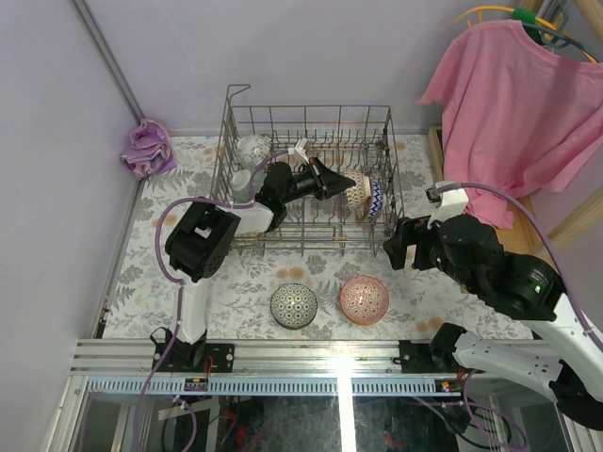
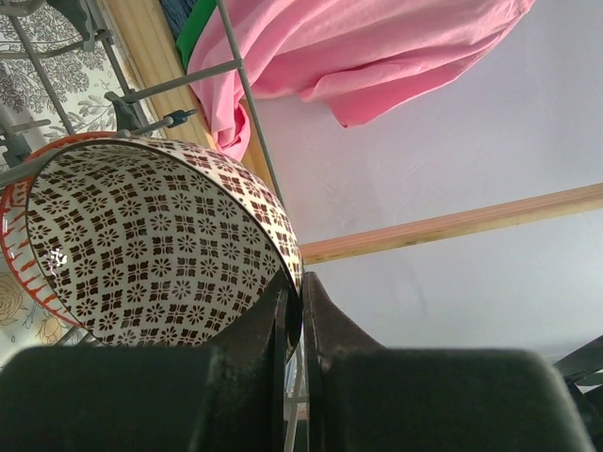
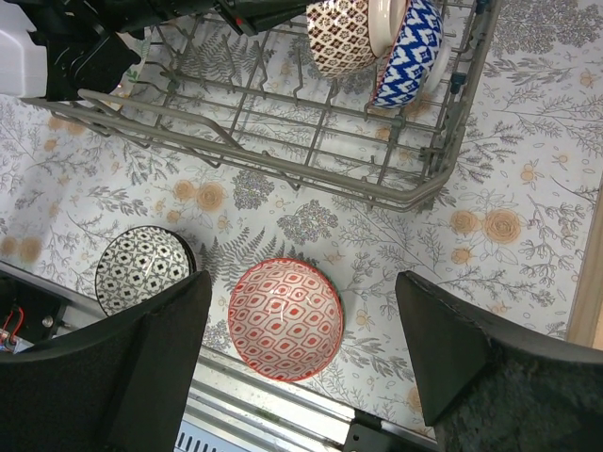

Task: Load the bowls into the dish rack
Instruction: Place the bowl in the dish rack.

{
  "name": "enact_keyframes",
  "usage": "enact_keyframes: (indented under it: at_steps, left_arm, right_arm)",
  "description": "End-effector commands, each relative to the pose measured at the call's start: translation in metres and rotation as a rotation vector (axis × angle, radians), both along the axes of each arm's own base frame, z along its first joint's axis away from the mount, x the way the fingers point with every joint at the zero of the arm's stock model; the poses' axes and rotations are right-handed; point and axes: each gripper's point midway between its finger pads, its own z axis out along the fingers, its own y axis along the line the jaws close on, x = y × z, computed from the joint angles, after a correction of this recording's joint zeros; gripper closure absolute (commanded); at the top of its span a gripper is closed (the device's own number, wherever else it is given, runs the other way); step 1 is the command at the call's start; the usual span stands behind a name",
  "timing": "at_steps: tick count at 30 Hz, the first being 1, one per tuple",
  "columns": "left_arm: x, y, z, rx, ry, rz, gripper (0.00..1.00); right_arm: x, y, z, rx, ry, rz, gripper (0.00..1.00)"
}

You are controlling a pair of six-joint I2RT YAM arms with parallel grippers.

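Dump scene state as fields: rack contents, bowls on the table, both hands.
rack: dish rack, far side of table
in rack: blue-and-white bowl on edge, right end; pale bowl, back left
held: brown-patterned bowl, beside the blue-and-white one
on table: dark patterned bowl, red patterned bowl, both upright
left hand: shut on brown-patterned bowl's rim, inside rack
right hand: open, empty, above red patterned bowl
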Motion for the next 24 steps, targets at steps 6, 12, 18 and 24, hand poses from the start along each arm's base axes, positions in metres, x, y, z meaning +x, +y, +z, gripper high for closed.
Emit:
enact_keyframes:
  at_steps: [6,12,18,24]
  left_arm:
    - [-0.018,0.002,-0.005,0.018,-0.026,-0.067,1.0]
    - [-0.021,0.001,-0.015,0.055,-0.013,-0.093,1.0]
    - [-0.018,-0.006,-0.026,0.081,0.002,-0.13,1.0]
    - [-0.015,-0.009,-0.032,0.1,0.002,-0.155,1.0]
  right_arm:
    - [0.006,0.009,0.004,0.025,-0.028,0.017,0.14]
    - [0.004,0.005,0.003,0.034,-0.034,0.009,0.14]
    - [0.002,0.002,0.002,0.036,-0.036,0.004,0.14]
    - [0.002,0.0,-0.001,0.033,-0.035,-0.001,0.14]
